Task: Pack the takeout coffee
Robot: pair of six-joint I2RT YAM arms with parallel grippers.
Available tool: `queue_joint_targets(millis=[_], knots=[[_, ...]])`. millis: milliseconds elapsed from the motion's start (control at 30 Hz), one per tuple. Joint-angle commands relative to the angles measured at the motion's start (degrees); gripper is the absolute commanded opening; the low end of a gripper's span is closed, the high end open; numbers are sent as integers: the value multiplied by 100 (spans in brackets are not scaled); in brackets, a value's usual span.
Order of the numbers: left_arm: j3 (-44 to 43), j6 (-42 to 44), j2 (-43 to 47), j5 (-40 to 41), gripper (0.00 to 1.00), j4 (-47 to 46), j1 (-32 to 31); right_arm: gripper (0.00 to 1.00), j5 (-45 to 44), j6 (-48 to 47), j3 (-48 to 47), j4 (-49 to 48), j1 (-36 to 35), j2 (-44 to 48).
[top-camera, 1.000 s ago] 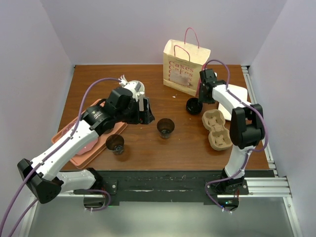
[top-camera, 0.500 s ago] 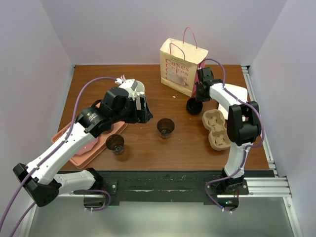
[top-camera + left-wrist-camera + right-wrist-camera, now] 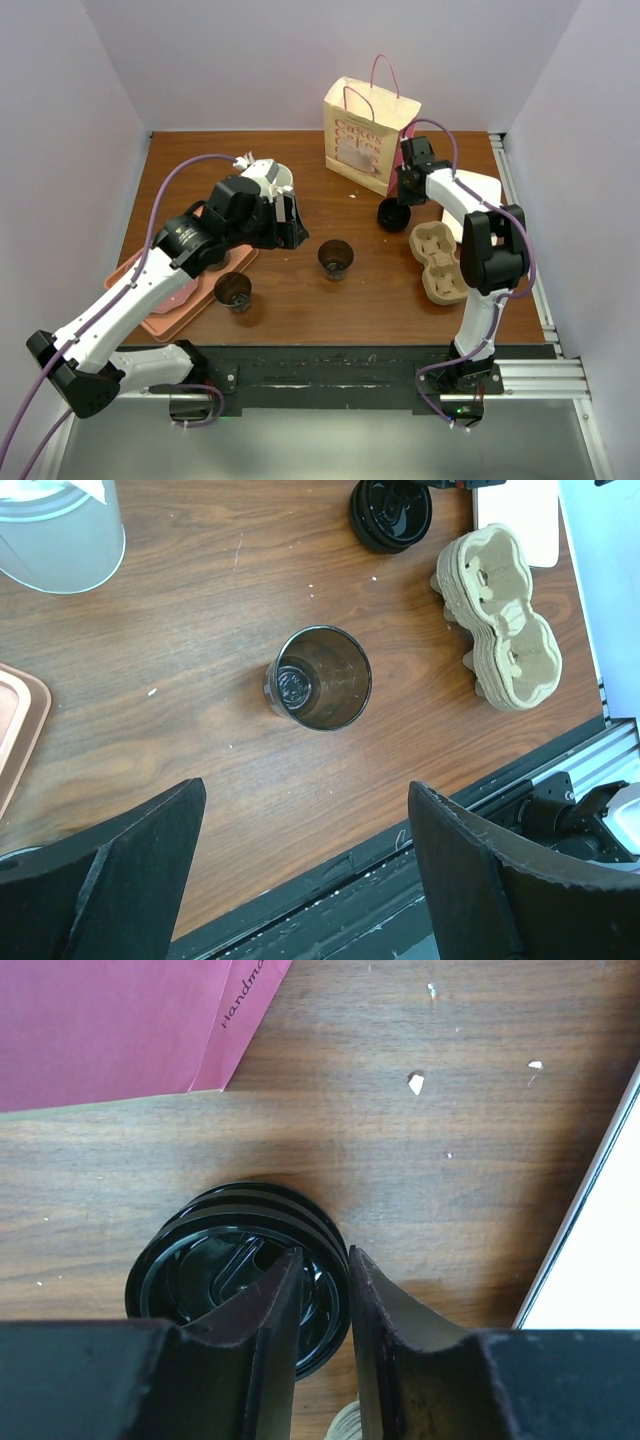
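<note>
Brown wooden table [image 3: 300, 300], walled on three sides. Right gripper [image 3: 325, 1260] straddles the rim of the black lid stack [image 3: 190, 1260]. Left gripper [image 3: 305, 800], spread wide, hovers over the unlidded takeout coffee [image 3: 318, 677] at table centre. Lidding step; next likely requires lifting one lid cleanly.

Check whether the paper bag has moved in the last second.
Yes. The paper bag has slid slightly left, away from the cup carrier, which stayed put.

Glossy black plastic lids [image 3: 200, 1260]; matt pulp carrier [image 3: 505, 620] (rough), wood-grain table [image 3: 180, 670]
</note>
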State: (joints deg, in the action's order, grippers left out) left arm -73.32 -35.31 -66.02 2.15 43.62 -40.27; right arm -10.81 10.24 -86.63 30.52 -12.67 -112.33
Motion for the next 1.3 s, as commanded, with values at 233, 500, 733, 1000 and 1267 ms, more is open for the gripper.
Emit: queue_joint_targets(millis=[233,500,733,1000,1267], knots=[[-192,77,54,-31,86,-29,11,30,316,-136,296,-328,150,335],[-139,24,159,-31,85,-37,2,12,272,-128,331,-293,168,563],[2,-37,274,-110,85,-160,11,17,298,-127,199,6,159,686],[98,-37,397,-180,85,-222,11,4,316,-163,392,77,168,985],[142,-37,502,-180,85,-213,2,26,553,-171,524,-116,168,942]])
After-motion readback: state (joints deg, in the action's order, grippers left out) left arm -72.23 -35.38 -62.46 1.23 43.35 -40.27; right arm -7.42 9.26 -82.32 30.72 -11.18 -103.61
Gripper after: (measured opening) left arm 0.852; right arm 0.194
